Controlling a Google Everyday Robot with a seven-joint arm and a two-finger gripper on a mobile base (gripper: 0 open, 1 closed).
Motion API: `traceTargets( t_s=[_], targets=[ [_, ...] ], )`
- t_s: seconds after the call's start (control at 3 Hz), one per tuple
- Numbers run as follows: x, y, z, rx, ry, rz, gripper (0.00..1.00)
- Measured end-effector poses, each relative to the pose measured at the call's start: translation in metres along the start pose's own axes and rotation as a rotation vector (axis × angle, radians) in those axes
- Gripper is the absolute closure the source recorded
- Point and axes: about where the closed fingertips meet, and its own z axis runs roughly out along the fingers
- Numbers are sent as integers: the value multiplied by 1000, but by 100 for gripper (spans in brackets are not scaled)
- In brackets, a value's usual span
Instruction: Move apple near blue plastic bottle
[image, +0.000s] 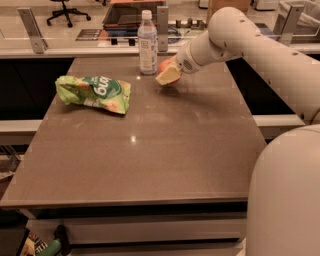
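Brown table (165, 150); glass screen (65, 37) w/ metal posts behind, office chair (66, 7) on pale floor (25, 7) beyond. Gripper (169, 73) over table's far side.

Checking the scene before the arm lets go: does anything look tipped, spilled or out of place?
Nothing stands out. The bottle stands upright near the far edge of the table, the gripper holds the apple just right of it, and the green bag lies crumpled on the left, with nothing spilled.
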Motion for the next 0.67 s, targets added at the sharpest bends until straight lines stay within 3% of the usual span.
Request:
traceTargets(
  t_s=[0.67],
  targets=[
    [0,2,5,-7,-1,-1,58]
  ],
)
